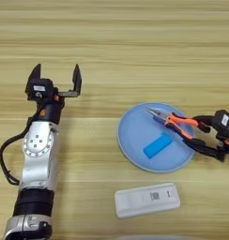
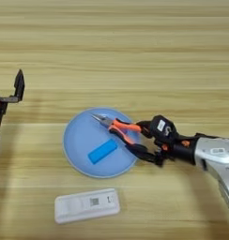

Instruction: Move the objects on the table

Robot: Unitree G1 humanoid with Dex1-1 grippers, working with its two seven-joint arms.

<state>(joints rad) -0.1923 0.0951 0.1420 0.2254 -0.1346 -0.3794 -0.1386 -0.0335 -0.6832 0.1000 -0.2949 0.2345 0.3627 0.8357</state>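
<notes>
Right eye view shows my right gripper [image 2: 145, 140] closed on the handles of the needle-nose pliers [image 2: 120, 129], one black finger above the orange-and-black grips and one below. I hold the pliers over the right half of the round light-blue plate [image 2: 79, 150], their thin metal nose pointing up and to my left, ending above the plate's upper part. Whether the nose touches the plate I cannot tell. A blue block [image 2: 103, 151] lies in the plate just below the pliers, slanted. My right forearm runs off toward the lower right corner.

Below the plate, apart from it, the flat white device [image 2: 87, 205] lies on the table [image 2: 135, 56] with its long side nearly level, a small dark label near its middle.

My left gripper [image 1: 57, 79] stands well off to the left, over bare wood, its two black fingers spread wide and holding nothing, pointing away from me.
</notes>
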